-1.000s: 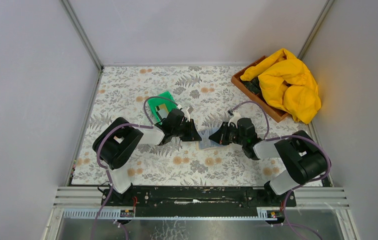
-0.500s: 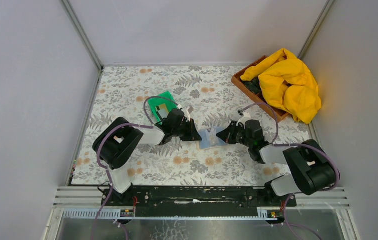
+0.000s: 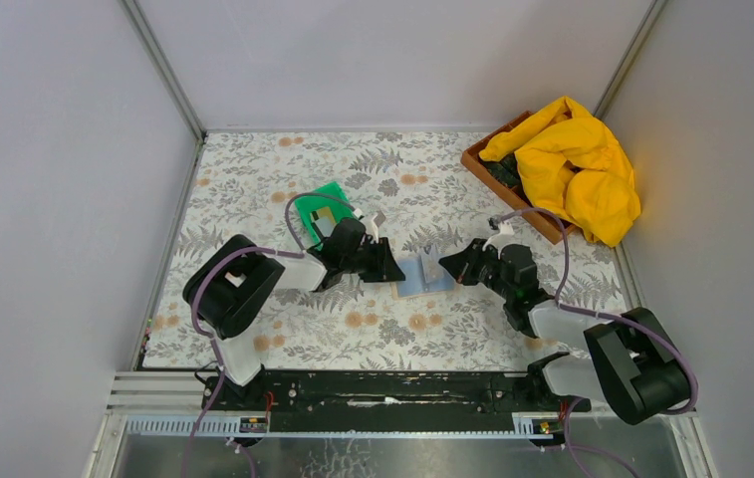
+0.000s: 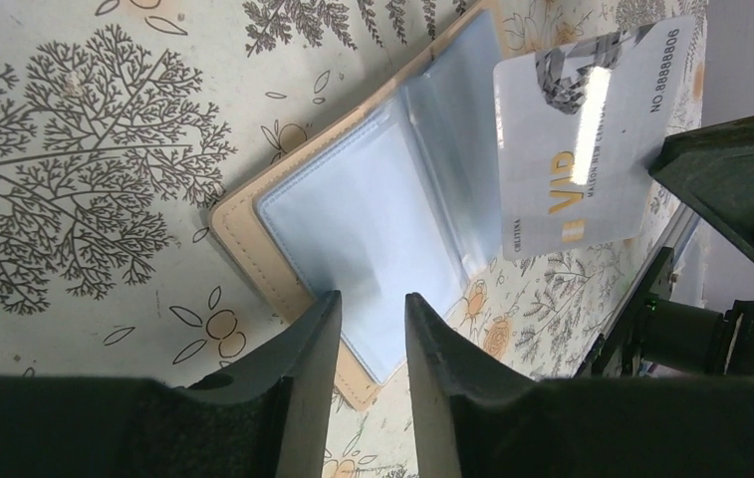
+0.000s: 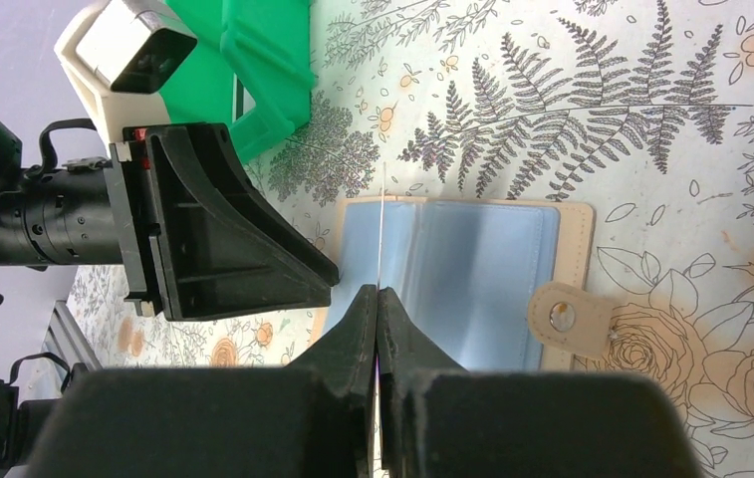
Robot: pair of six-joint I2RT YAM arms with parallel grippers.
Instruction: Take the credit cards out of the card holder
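Observation:
The card holder (image 3: 414,279) lies open on the flowered cloth, blue-grey lining up and tan rim showing (image 4: 373,219). Its closing tab (image 5: 564,317) points away from the left arm. My left gripper (image 4: 371,299) is low at the holder's near corner, jaws a little apart, the lining visible in the gap. My right gripper (image 5: 377,291) is shut on a greyish-white credit card (image 4: 582,129) printed "VIP". The card stands on edge over the holder's far panel and shows as a thin line (image 5: 382,219) in the right wrist view. In the top view the two grippers (image 3: 390,269) (image 3: 444,267) face each other across the holder.
A green bin (image 3: 331,202) sits just behind the left gripper, with something pale inside. A brown tray (image 3: 512,194) under a yellow cloth (image 3: 572,164) fills the back right corner. Grey walls close in the table on three sides.
The right arm has drawn back a little to the right and up, with the card still over the holder. The left jaws have widened slightly; the left arm has stayed put.

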